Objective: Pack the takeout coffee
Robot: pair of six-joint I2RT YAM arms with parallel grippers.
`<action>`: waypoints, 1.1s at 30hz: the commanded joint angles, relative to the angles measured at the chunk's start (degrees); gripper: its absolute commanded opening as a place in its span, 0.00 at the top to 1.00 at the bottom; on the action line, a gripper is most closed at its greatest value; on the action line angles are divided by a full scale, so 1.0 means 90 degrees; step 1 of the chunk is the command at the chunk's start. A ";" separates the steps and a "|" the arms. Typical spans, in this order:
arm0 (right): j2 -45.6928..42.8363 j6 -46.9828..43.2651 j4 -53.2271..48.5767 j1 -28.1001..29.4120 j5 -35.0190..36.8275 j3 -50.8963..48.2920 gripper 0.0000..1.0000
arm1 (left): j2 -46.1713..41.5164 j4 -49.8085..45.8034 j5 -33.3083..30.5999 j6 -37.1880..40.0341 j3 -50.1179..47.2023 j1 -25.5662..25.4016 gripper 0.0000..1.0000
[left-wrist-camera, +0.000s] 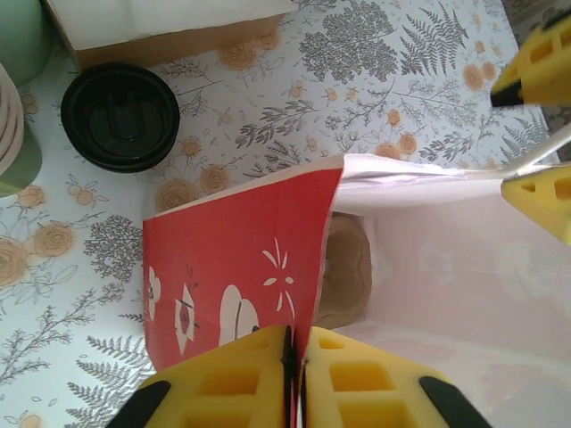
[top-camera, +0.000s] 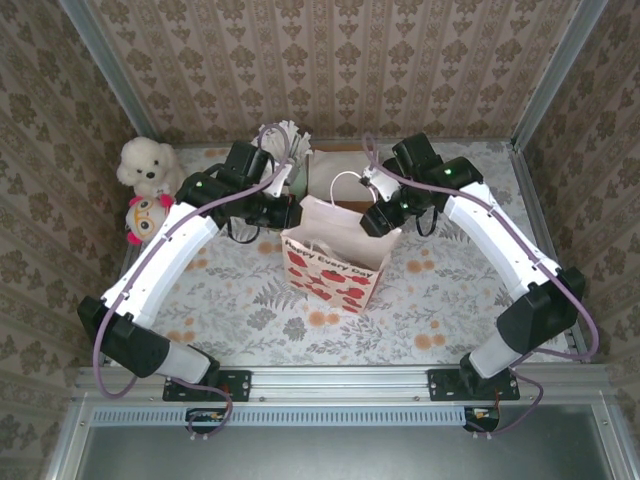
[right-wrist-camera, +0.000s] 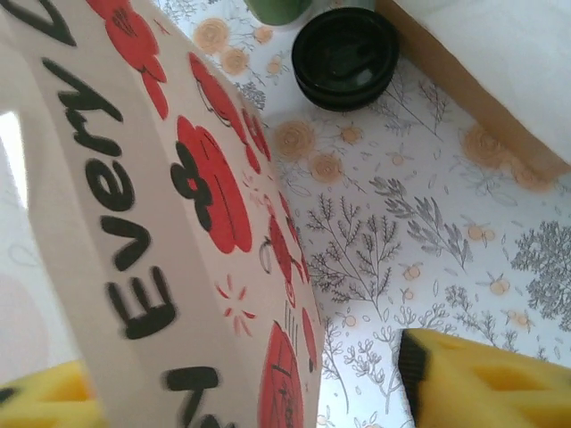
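Top cam: I saw the paper gift bag (top-camera: pixel 335 268), white w/ red flowers, standing upright mid-table on the floral cloth (top-camera: pixel 450 300), mouth open. The left gripper (top-camera: pixel 283 207) sat at the bag's left rim and the right gripper (top-camera: pixel 383 215) at its right rim. At the far left a white plush dog (top-camera: pixel 148 162) and a small pink-and-white doll (top-camera: pixel 147 218) sat by the wall. A holder of white sticks (top-camera: pixel 283 135) stood far of the bag.

Left wrist cam: its yellow fingers (left-wrist-camera: pixel 241 383) were pressed together on the bag's rim, w/ the edge of the red side panel pinched btwn them. The round black lid (left-wrist-camera: pixel 120 116) lay on the cloth, apart from the bag and just beside the corner of a brown box (left-wrist-camera: pixel 169 40). A stack of green cups (left-wrist-camera: pixel 9 116) stood near the lid's other side. Down inside the bag was a tan rounded shape (left-wrist-camera: pixel 343 267); I couldn't tell what it was. At the frame's right the other arm's fingers (left-wrist-camera: pixel 540 67) stood apart, w/ the bag's opposite rim running btwn them.

Right wrist cam: one finger (right-wrist-camera: pixel 482 383) stood clear of the printed bag wall and the other sat at the wall's inner side. So the jaws were apart, straddling the wall, not clamped. The lid sat beyond on the cloth, next to the box. A green cup base (right-wrist-camera: pixel 277 9) showed just past it, cut by the frame edge.
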 commanded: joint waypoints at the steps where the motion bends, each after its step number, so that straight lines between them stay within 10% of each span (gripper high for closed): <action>1: -0.0355 0.0019 0.0173 0.0136 0.0063 -0.0167 0.60 | -0.0107 0.0258 0.0438 0.0088 0.0002 0.0074 0.85; 7: -0.1111 0.1053 0.0758 0.0279 0.0655 -0.0422 0.99 | -0.0473 0.0842 0.1316 0.0049 -0.0133 0.0264 0.59; 18: -0.1113 0.2237 0.1256 0.0358 0.0581 -0.1066 0.97 | -0.1404 0.1534 0.0626 -0.0493 -0.1065 0.1229 0.17; 24: -0.0961 0.2861 0.1041 0.0573 0.0301 -0.0972 0.96 | -0.1816 0.1513 -0.1119 -0.1082 -0.1412 0.1311 0.02; 28: -0.0895 0.3448 0.1038 0.1154 0.0772 -0.0850 0.95 | -0.2289 0.1280 -0.2860 -0.1916 -0.1823 0.1565 0.00; 33: -0.0707 0.4065 0.1278 0.1517 0.1133 -0.0727 0.95 | -0.2777 0.1182 -0.3068 -0.2409 -0.2356 0.2155 0.00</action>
